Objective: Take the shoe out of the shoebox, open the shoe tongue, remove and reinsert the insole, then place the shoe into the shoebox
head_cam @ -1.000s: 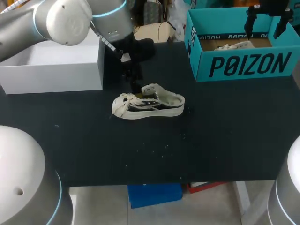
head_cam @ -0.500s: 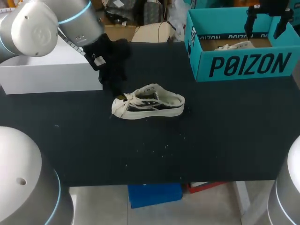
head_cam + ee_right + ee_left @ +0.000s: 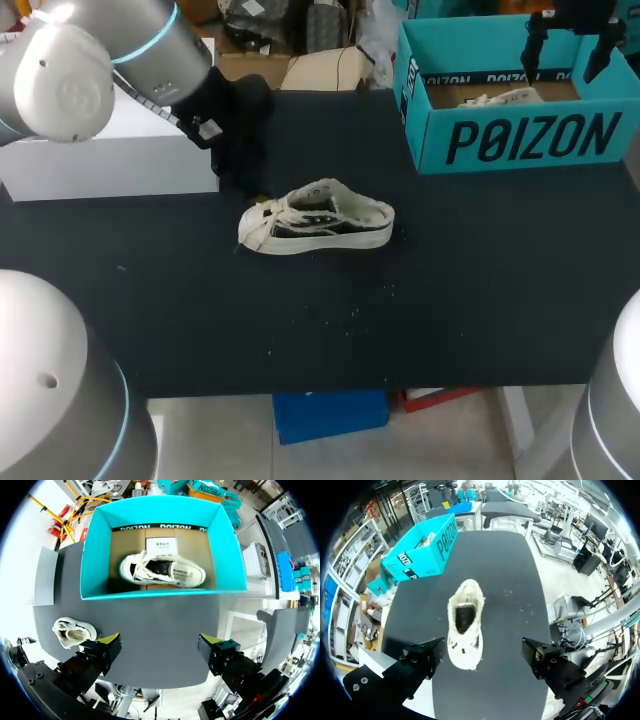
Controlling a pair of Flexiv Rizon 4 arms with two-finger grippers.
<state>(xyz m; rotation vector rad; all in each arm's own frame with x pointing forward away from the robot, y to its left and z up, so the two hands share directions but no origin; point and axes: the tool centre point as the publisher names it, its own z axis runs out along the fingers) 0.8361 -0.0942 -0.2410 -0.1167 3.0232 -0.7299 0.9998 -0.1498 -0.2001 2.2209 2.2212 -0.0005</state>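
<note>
**Desk:** How far along are we?

**Me:** As I read it, the first step is done. The shoe (image 3: 465, 622) is out of the shoebox (image 3: 150, 594) and sits on its sole on the bench (image 3: 450, 300). It is just ahead of and below my left pincer (image 3: 482, 649), with the laced toe end nearest the pincer.

**Desk:** Is the left pincer holding anything?

**Me:** No. Its fingers are spread wide and empty, one to each side of the toe and above it. I can't see them touching the shoe. A white box (image 3: 110, 150) stands off to one side of it.

**Desk:** And the right?

**Me:** My right pincer (image 3: 159, 641) is also spread and holds nothing. It hovers over the shoebox, well away from the shoe on the bench. A second shoe (image 3: 162, 571) lies inside the box, ahead of that pincer.

**Desk:** What about the tongue and insole?

**Me:** I can't tell from here. The mouth of the shoe is just a dark hollow. I can't make out whether the tongue has been pulled open or whether the insole is seated.

**Desk:** So what's left?

**Me:** My judgement is nearly everything. The tongue needs opening and the insole has to come out and go back in. Then the shoe goes back into the shoebox.
</note>
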